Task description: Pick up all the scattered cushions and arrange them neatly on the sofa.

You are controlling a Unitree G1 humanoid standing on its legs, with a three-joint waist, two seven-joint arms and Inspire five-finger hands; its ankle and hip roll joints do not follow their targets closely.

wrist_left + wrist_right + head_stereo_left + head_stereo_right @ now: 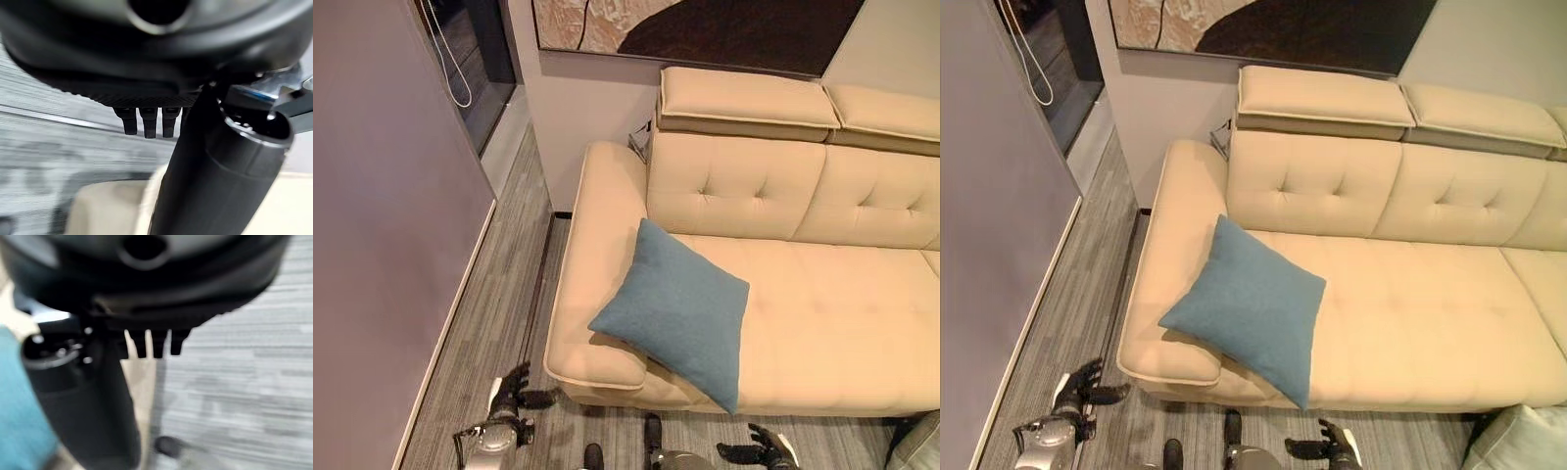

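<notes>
Blue cushion (677, 313) leans on sofa (842, 313) armrest — left hand (516, 392), right hand (759, 452) both relaxed, empty

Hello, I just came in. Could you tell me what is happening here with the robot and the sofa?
The robot stands in front of a beige sofa and holds nothing. A blue cushion lies on the seat, tilted, with one corner resting on the armrest. The left robot hand and the right robot hand hang low over the floor, both open and apart from the cushion. A pale grey cushion shows partly at the lower right, beside the sofa's front.
</notes>
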